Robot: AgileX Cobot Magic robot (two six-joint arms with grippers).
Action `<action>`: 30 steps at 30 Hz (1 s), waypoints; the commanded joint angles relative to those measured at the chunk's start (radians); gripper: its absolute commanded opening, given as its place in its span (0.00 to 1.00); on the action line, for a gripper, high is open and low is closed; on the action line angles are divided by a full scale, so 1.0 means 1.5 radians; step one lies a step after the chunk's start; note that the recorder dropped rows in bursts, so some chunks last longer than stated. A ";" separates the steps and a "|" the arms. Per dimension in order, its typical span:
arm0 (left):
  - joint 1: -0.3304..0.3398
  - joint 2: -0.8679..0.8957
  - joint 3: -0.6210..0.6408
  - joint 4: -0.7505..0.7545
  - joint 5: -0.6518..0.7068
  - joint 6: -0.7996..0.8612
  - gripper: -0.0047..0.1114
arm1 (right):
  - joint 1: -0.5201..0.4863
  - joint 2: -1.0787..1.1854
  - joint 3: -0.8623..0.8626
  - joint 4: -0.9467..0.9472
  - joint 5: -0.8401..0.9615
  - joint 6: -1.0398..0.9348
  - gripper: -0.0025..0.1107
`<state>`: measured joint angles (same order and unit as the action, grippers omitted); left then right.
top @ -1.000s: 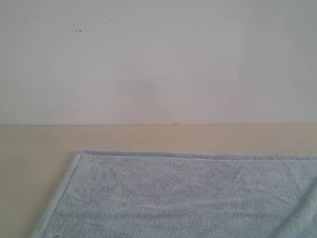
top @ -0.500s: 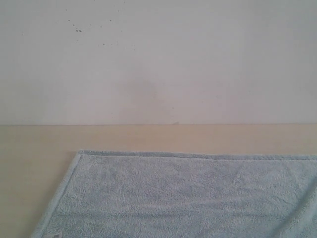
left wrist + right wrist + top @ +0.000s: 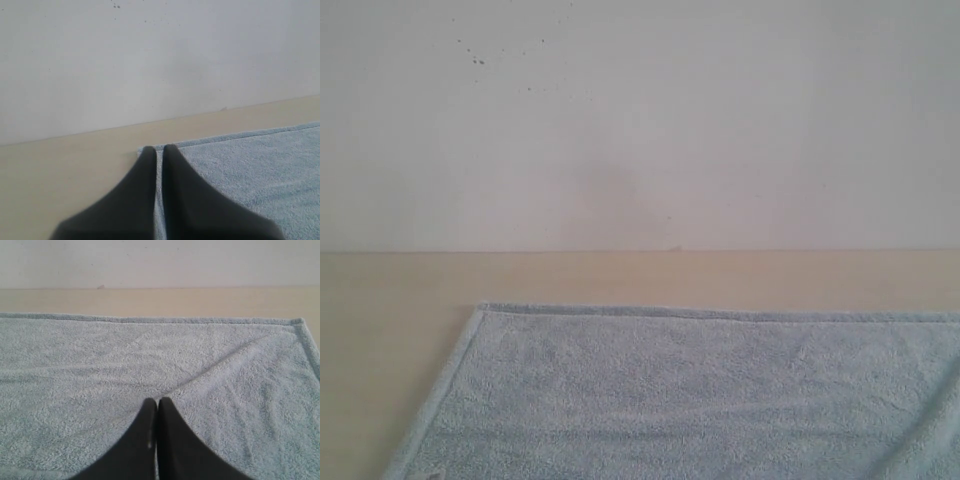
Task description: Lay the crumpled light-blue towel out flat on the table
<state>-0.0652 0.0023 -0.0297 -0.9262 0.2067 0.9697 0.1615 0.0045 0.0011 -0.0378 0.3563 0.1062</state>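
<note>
On the table (image 3: 380, 300), the towel (image 3: 700, 400) lies unchanged; left gripper (image 3: 159, 149) and right gripper (image 3: 157, 401) jaws drawn together.

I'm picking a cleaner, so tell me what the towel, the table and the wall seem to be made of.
The towel: soft terry cloth, probably cotton, light blue; fluffy looped pile and a hemmed edge show.
The table: smooth, matte, pale beige wood-look top, possibly laminate; grain too faint to tell.
The wall: white matte paint or plaster, with small dark specks.
</note>
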 commanded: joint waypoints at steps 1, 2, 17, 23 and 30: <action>0.001 -0.002 0.001 -0.005 -0.002 -0.006 0.07 | -0.001 -0.003 -0.001 -0.008 0.001 -0.007 0.02; 0.001 -0.002 0.001 -0.005 -0.002 -0.006 0.07 | -0.001 -0.003 -0.001 -0.008 0.001 -0.007 0.02; 0.001 -0.002 0.001 -0.004 -0.002 -0.006 0.07 | -0.001 -0.003 -0.001 -0.008 0.001 -0.007 0.02; 0.001 -0.002 -0.010 0.353 0.006 -0.047 0.07 | -0.001 -0.003 -0.001 -0.008 0.001 -0.007 0.02; 0.001 -0.002 0.014 0.636 0.012 -0.627 0.07 | -0.001 -0.003 -0.001 -0.006 0.001 -0.007 0.02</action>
<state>-0.0652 0.0023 -0.0345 -0.1380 0.2129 0.3257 0.1615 0.0045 0.0011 -0.0435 0.3600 0.1062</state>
